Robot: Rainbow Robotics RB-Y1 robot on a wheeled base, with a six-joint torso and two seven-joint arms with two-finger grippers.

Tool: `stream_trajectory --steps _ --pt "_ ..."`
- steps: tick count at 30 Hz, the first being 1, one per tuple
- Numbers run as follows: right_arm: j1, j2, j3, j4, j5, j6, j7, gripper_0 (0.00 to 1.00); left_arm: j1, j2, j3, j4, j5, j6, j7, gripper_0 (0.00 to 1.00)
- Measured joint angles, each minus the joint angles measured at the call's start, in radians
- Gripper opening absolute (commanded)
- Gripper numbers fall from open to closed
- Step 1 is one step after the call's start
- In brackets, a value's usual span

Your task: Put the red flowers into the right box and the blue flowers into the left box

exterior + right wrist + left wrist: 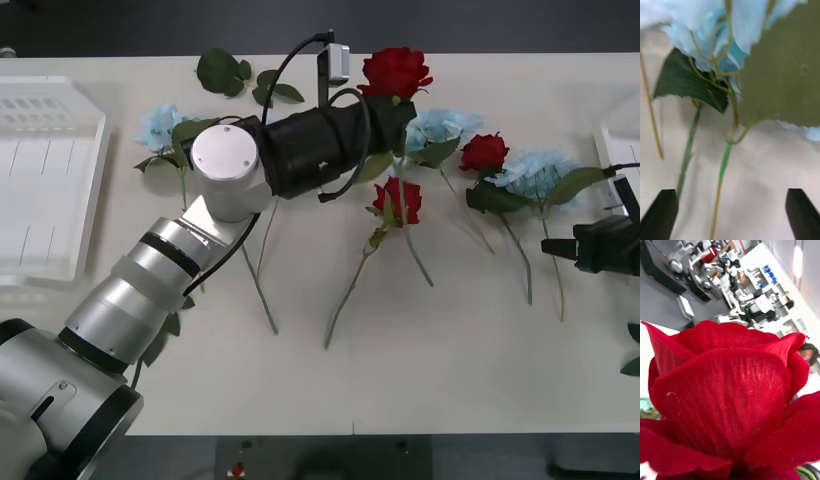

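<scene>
My left gripper (396, 112) reaches across the table's middle and is shut on a red flower (397, 72) (726, 397), whose bloom stands just past the wrist. Two more red flowers (400, 200) (484, 152) lie on the table. Blue flowers lie at the far left (160, 125), beside the left gripper (440, 125) and at the right (535, 170) (715, 33). My right gripper (552, 250) (732, 213) is open, its black fingers (662, 213) on either side of that right blue flower's stem (724, 161), just short of it. The left box (50, 180) sits at the left edge, the right box (612, 140) at the right edge.
Loose green leaf sprigs (225, 72) (275, 88) lie at the back of the table behind my left arm. Long stems (345, 300) trail toward the front across the middle. The front strip of the table (420, 390) is bare.
</scene>
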Motion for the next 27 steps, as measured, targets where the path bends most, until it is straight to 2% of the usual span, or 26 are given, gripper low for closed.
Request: stream_trajectory --steps 7,13,21,27 --pt "-0.035 -0.045 -0.074 0.001 -0.018 0.236 0.000 1.00 -0.018 0.000 0.000 -0.011 -0.041 -0.053 0.000 0.00" --pt "-0.035 -0.102 -0.112 -0.020 -0.195 0.397 0.000 1.00 -0.020 0.000 0.000 -0.060 -0.012 -0.091 0.000 0.00" --pt "-0.005 -0.110 -0.118 -0.194 -0.383 0.379 0.000 1.00 -0.020 0.000 0.000 -0.082 0.014 -0.099 0.000 0.00" --pt "0.069 -0.017 -0.221 -0.273 -0.407 0.387 0.000 1.00 -0.020 0.000 0.000 -0.084 0.048 -0.099 0.000 0.00"
